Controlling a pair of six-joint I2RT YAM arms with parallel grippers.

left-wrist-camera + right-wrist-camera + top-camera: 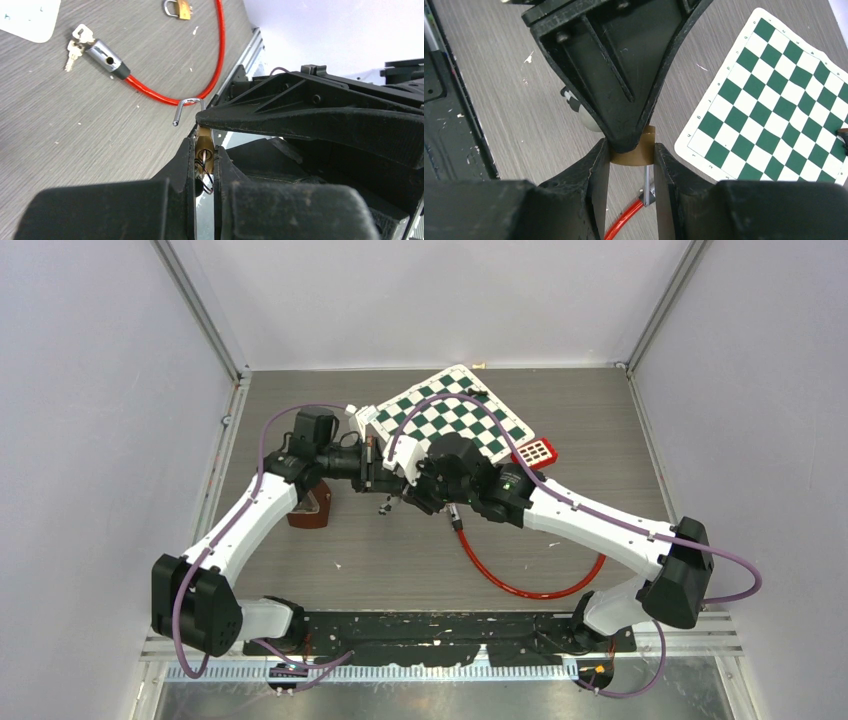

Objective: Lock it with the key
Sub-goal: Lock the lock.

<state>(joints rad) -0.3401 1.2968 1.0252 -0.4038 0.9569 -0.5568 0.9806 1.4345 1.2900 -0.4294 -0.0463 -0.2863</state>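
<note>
Pale walls [430, 300] enclose a grey (wood-grain) table [600, 440].

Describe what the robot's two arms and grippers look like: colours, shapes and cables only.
Both the left arm and right arm have white links with black joint housings, and a purple cable loops along each. A small green light glows on the right arm. The left gripper and right gripper are matt black with tapering ribbed fingers.

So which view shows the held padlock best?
Left wrist: the padlock shows its brass body and its open shackle standing clear. The right wrist view shows only a strip of the brass body behind the other gripper's finger. In the top view it is hidden.
</note>
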